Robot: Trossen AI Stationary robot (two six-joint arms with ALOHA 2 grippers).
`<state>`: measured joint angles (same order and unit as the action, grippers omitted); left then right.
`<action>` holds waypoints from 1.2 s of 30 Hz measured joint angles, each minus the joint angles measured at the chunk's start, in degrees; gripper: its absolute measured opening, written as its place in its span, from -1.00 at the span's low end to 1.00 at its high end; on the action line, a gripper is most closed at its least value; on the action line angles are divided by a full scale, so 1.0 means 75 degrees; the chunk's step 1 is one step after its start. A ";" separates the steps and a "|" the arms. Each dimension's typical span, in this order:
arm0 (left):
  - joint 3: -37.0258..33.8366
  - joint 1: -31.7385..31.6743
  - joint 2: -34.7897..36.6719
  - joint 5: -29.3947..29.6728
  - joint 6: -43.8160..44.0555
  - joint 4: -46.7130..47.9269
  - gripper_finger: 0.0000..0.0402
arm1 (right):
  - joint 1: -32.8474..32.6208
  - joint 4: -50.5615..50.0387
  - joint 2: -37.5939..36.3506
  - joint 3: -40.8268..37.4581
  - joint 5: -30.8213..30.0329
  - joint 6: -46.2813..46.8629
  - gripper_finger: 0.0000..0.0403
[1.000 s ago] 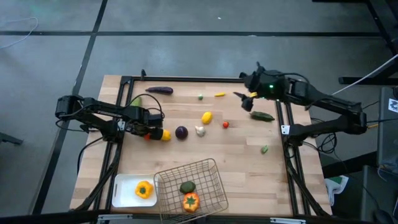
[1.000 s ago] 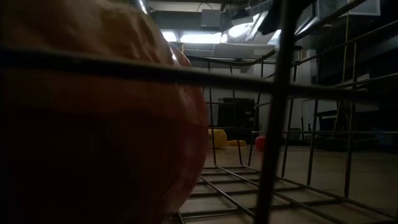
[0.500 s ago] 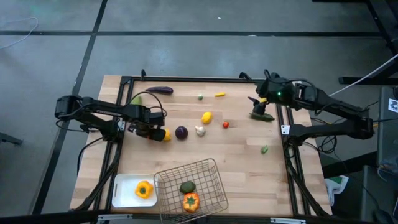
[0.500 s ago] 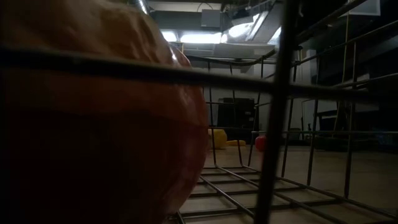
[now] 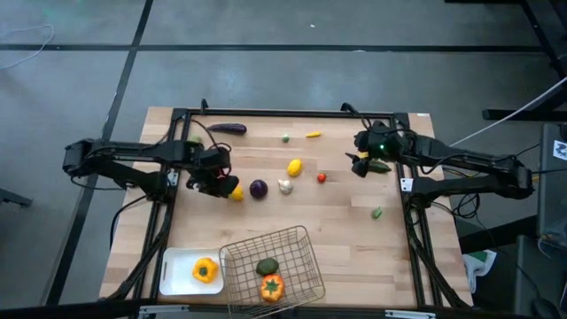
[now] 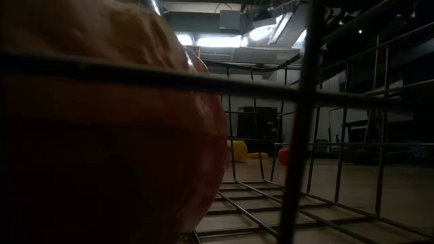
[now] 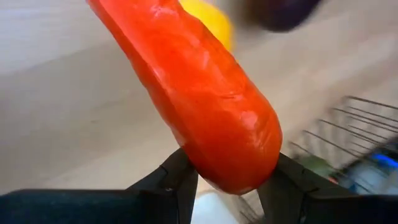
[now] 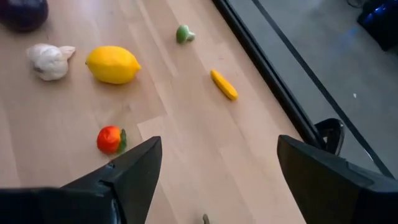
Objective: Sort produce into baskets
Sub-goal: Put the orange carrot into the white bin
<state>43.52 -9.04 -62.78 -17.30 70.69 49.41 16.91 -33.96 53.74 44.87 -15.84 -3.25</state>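
Orange-red pepper [image 7: 205, 106] clamped tight in the left end effector [image 5: 210, 180], up beside a lemon [image 5: 235, 192] on the worktop [image 5: 337, 221]. Right end effector [image 5: 361, 160] spread wide over the green cucumber [image 5: 379, 166]. Wire basket [image 5: 297, 244] and white tray [image 5: 177, 270] parked along the near edge.

A pale wooden bench [image 5: 337, 221] edged by a black metal frame [image 5: 266, 112] stands on a grey floor [image 5: 266, 53] crossed by dark lines, with a white cable [image 5: 523, 105] trailing nearby and ceiling lights [image 6: 261, 32] glowing in the room beyond.
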 joint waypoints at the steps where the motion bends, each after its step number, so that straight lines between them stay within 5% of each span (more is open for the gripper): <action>1: 0.0046 0.0000 0.0132 -0.0024 0.0067 0.0008 -0.32 | 0.0000 0.0047 0.0003 -0.0066 0.0000 0.0000 0.56; 9: 0.0219 0.0607 0.1130 -0.0706 0.1062 -0.0147 -0.31 | 0.0000 0.0166 0.0003 -0.0228 0.0003 -0.0002 0.56; 19: 0.0222 0.2614 0.1579 -0.1775 0.4076 -0.1398 -0.31 | 0.0000 0.0178 0.0003 -0.0228 0.0006 0.0000 0.56; 36: 0.0222 0.5524 0.1091 -0.1482 0.8085 -0.4384 -0.31 | 0.0000 0.0175 0.0003 -0.0228 0.0006 -0.0002 0.56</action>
<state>45.19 32.39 -54.60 -28.41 131.33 16.53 16.91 -32.64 53.76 43.16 -15.79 -3.26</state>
